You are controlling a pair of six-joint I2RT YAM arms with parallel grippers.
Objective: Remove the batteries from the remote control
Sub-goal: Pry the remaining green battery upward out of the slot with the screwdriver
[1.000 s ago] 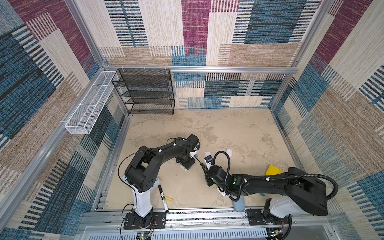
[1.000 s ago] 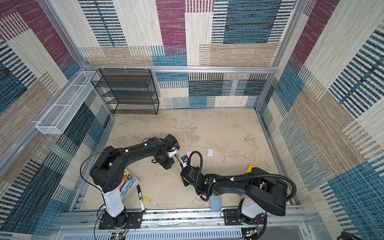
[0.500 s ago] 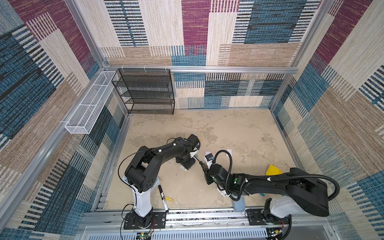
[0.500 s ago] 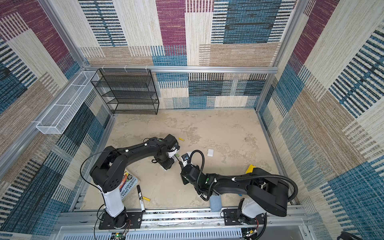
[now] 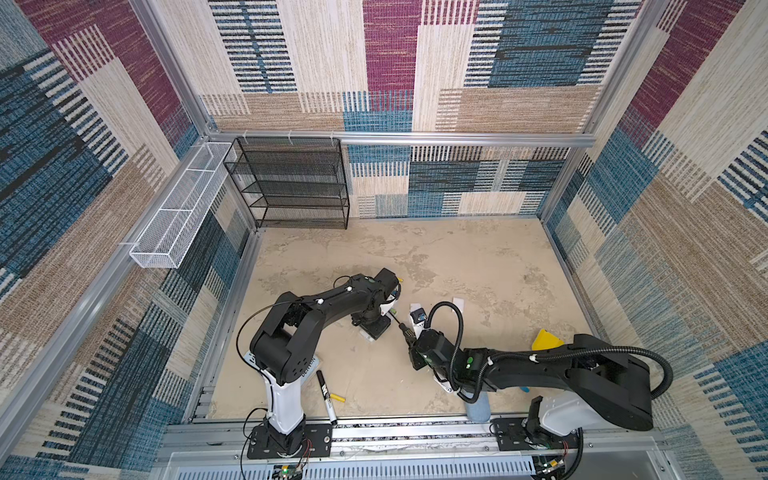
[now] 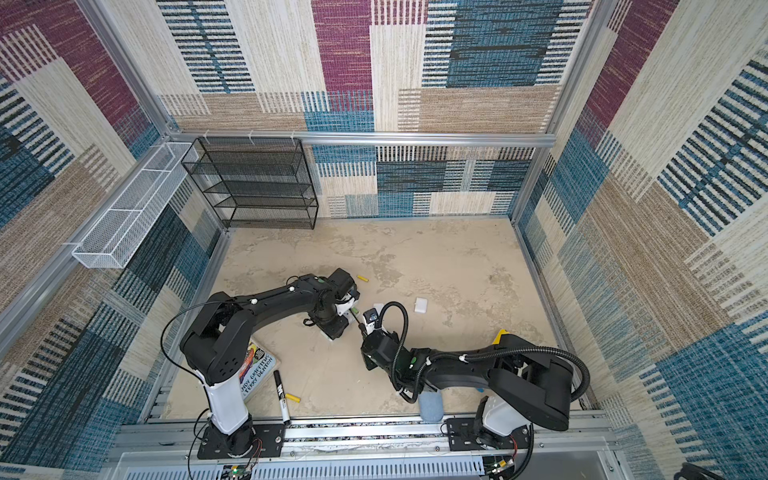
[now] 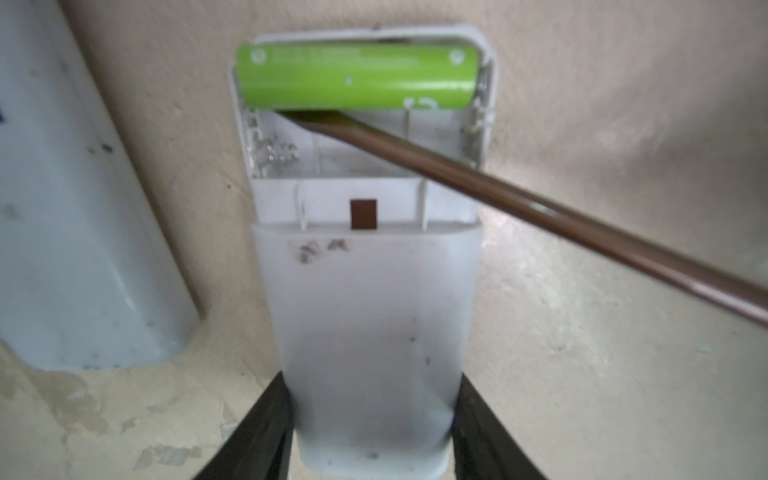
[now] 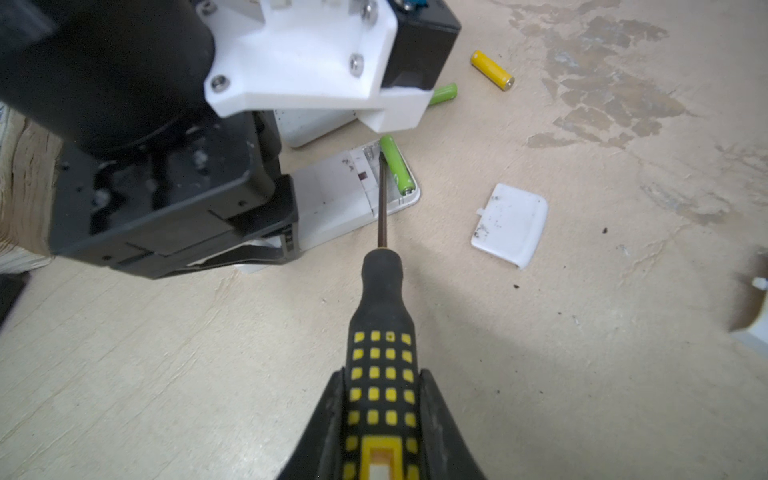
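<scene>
The left gripper (image 7: 370, 424) clamps the white remote control (image 7: 365, 299) across its width, jaws partway apart. This pins it flat on the table (image 8: 540, 353) with the open compartment up, presumably to brace it against prying. The right gripper (image 8: 380, 386), nearly closed, grips the screwdriver (image 8: 382, 324) by its black-and-yellow handle. The blade tip is wedged under the lime-green battery (image 7: 353, 79), the only one seated, at the compartment's end wall. This battery is a thin, glossy cylinder with faint print. Another green battery (image 8: 442, 93) and a yellow battery (image 8: 492, 70) lie loose nearby.
</scene>
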